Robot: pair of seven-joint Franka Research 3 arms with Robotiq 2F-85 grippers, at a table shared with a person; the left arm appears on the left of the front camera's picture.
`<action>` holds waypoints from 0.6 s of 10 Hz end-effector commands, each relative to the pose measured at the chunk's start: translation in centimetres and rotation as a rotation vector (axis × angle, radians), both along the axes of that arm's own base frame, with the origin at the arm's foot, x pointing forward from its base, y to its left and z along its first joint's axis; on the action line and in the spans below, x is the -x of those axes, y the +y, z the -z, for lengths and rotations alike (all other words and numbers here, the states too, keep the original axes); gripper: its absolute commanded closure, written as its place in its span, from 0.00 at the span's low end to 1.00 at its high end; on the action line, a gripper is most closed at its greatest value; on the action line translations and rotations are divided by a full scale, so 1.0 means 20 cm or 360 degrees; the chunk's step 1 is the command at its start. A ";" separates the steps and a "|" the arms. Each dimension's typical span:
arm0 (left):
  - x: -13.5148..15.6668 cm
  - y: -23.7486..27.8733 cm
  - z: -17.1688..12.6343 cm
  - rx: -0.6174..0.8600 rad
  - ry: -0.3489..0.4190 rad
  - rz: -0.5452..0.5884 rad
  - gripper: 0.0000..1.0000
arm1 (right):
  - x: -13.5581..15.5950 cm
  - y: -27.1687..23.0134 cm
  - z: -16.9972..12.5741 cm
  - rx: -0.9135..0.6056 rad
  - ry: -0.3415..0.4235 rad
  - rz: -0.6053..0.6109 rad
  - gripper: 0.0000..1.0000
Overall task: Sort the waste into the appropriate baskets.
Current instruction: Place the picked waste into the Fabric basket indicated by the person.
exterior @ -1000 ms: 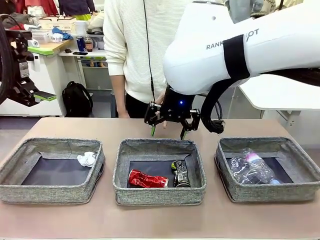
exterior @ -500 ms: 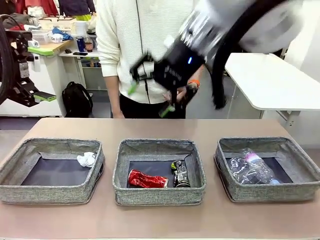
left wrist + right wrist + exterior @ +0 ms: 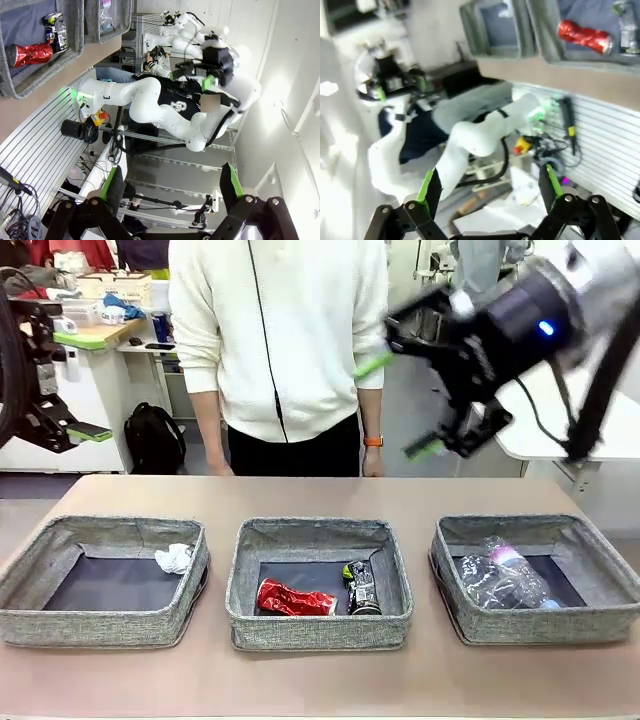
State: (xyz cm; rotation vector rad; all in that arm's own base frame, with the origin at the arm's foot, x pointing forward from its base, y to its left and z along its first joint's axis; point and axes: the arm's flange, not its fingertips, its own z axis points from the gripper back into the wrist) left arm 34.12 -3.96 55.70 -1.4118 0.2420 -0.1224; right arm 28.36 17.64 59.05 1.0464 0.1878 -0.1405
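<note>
Five items lay sorted in three baskets (image 3: 318, 625); right gripper (image 3: 410, 405) was raised, jaws apart and empty, best parked clear.

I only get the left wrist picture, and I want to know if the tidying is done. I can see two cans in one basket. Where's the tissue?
Observer: The white tissue wad lies alone in the left basket, near its far right corner.
Operator: And the bottle?
Observer: The clear plastic bottle lies in the right basket, with the clear plastic bag beside it.
Operator: Is the other gripper carrying anything?
Observer: No. The right gripper is up in the air beyond the baskets, open, with nothing between its fingers.
</note>
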 end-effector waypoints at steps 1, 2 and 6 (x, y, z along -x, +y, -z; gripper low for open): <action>0.01 0.00 -0.02 0.0031 0.0001 0.0004 0.00 | -0.03 -0.21 0.16 -0.0346 -0.0020 0.0077 0.00; 0.01 0.00 -0.02 0.0031 0.0001 0.0004 0.00 | -0.02 -0.29 0.22 -0.0476 -0.0041 0.0160 0.00; 0.01 0.00 -0.02 0.0031 0.0001 0.0004 0.00 | -0.07 -0.35 0.21 -0.0431 -0.0002 0.0202 0.00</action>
